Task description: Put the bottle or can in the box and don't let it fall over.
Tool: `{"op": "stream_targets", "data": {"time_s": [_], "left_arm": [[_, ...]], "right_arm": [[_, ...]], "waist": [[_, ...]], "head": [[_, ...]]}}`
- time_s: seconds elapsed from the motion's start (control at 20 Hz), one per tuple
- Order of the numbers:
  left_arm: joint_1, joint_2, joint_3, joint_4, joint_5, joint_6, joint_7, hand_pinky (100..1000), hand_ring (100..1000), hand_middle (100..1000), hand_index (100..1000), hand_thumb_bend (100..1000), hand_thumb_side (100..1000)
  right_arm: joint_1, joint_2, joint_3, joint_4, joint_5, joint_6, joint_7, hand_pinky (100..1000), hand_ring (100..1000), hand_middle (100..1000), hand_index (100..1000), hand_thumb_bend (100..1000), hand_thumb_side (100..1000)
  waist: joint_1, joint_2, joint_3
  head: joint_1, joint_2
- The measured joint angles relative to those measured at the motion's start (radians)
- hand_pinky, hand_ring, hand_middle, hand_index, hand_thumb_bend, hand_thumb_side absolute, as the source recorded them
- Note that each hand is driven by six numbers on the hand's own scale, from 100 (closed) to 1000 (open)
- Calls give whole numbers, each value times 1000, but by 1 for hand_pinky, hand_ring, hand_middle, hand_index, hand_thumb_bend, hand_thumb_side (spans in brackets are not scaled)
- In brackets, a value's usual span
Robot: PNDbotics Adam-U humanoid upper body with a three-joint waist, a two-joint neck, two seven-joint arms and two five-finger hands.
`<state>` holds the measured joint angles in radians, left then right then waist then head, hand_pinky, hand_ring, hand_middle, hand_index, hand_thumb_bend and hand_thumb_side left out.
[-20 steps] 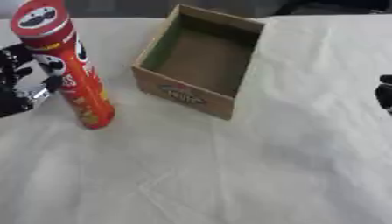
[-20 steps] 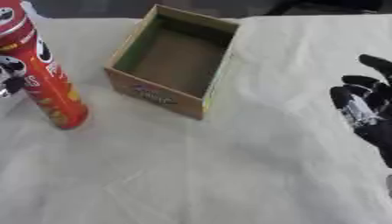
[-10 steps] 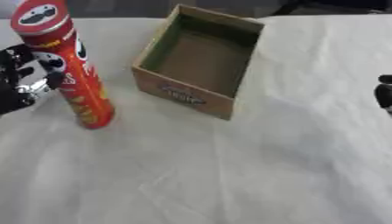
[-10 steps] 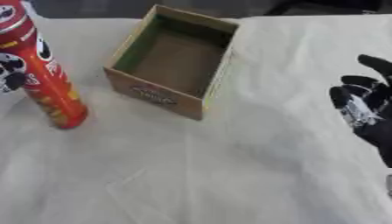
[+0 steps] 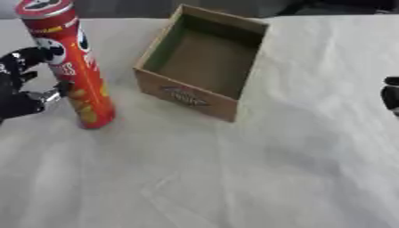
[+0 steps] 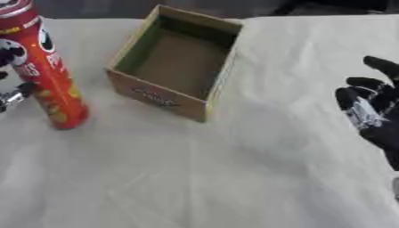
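**Can upright at left hand, box empty beyond**

Left eye view: Tall red can (image 5: 68, 62) stands upright on the white-covered tabletop (image 5: 234, 178), near the left edge. Left hand (image 5: 22, 89) sits just left of the can, fingers curled toward its side; thumb tip touches the lower body, upper fingers at the label. Whether the fingers fully wrap it, cannot tell. Open cardboard box (image 5: 204, 62) lies to the right of the hand, past the can, a narrow strip of cloth between them. Wide bare cloth nearer the camera.

Right eye view: Right hand (image 6: 374, 111) at the right edge, fingers spread and relaxed, holding nothing, well apart from the box. Open cloth between.
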<state>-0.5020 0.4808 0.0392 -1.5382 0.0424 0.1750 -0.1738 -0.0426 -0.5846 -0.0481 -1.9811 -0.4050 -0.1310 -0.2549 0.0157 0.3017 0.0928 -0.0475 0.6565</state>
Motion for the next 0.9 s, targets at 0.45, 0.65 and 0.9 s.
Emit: {"op": "stream_targets", "data": {"time_s": [0.45, 0.65, 0.9], "left_arm": [[0, -8, -2, 3, 14, 4, 1, 1000, 1000, 780, 872, 593, 357], [4, -8, -2, -7, 23, 10, 8, 1000, 1000, 778, 868, 593, 357], [15, -8, 4, -15, 27, 21, 20, 1000, 1000, 767, 810, 591, 397]], "right_arm": [[0, 0, 0, 0, 0, 0, 0, 758, 724, 848, 782, 442, 169], [0, 0, 0, 0, 0, 0, 0, 758, 724, 848, 782, 442, 169], [0, 0, 0, 0, 0, 0, -1, 757, 723, 847, 781, 440, 170]], "waist": [[0, 0, 3], [0, 0, 4], [0, 0, 8]], "head": [[-1, -1], [-3, -1], [-5, -4]]}}
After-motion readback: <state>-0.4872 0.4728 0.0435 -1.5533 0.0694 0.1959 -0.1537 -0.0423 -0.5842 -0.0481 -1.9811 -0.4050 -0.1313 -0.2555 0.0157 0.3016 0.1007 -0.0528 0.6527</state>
